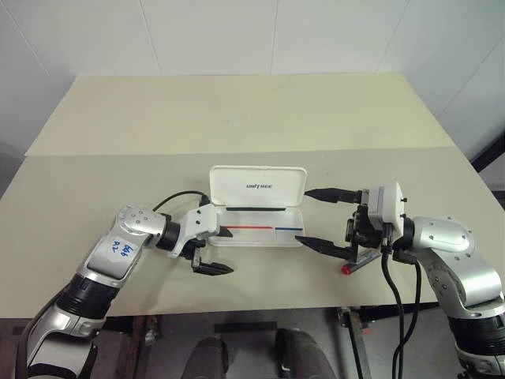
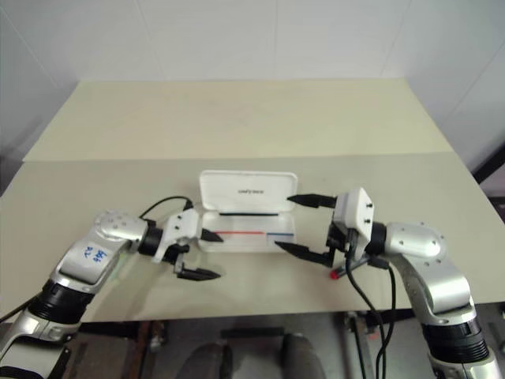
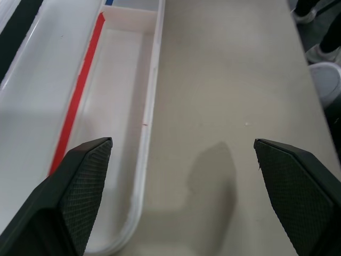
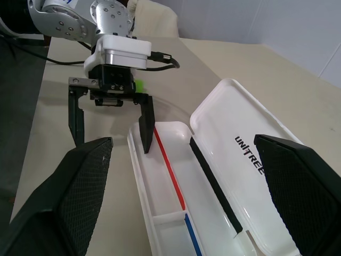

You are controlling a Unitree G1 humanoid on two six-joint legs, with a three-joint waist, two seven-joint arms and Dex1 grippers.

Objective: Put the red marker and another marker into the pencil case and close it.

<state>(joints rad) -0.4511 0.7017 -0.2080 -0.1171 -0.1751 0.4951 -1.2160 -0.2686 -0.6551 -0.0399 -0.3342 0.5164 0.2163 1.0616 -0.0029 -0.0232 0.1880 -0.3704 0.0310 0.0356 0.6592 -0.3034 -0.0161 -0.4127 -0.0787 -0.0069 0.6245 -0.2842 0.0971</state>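
On the table (image 1: 237, 118), open pencil case (image 1: 256, 235) lies between both spread jaws.

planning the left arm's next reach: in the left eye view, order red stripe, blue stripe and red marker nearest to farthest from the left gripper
1. red stripe, left part of the pencil case, beside the left gripper
2. blue stripe, right part of the case
3. red marker, past the case's right end, under the right gripper
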